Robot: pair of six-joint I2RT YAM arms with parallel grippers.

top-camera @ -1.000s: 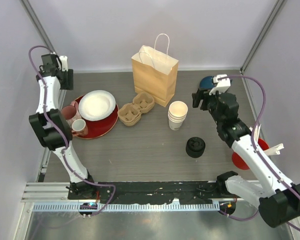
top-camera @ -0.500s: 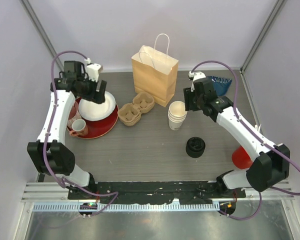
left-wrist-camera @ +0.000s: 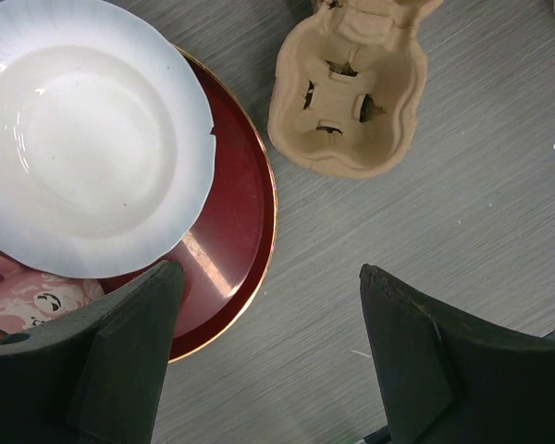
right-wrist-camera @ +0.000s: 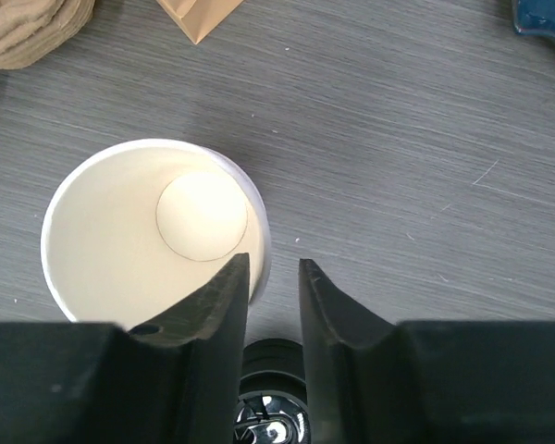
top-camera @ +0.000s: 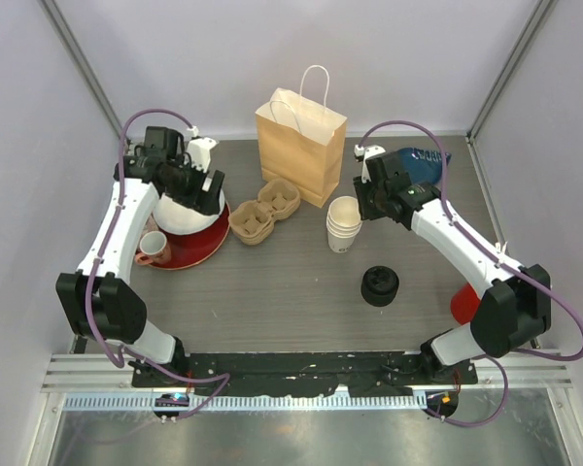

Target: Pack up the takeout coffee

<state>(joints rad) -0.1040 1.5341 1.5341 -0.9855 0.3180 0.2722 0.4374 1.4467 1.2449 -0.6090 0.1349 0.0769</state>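
Right pincer (right-wrist-camera: pixel 273 268): narrowed but not closed, one jaw over the mouth and one outside the rim of the paper cups (right-wrist-camera: pixel 139 240); contact cannot be told. Cups: nested stack, upright, mouth up, unlidded, empty, directly beneath on the worktop (top-camera: pixel 291 291); right arm nearer. Black lids (top-camera: pixel 379 285): loose stack close by. Cup carrier (left-wrist-camera: pixel 347 92): empty. Paper bag (top-camera: pixel 301 146): upright, contents unseen. Left pincer (left-wrist-camera: pixel 268 270): wide, empty, over the red plate (left-wrist-camera: pixel 240 250).

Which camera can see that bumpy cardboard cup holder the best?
The left wrist view. The cardboard cup holder is close up there, so its slots show, though its far end is cut off. The top external view shows the whole holder, but small. The right wrist view catches only one corner.
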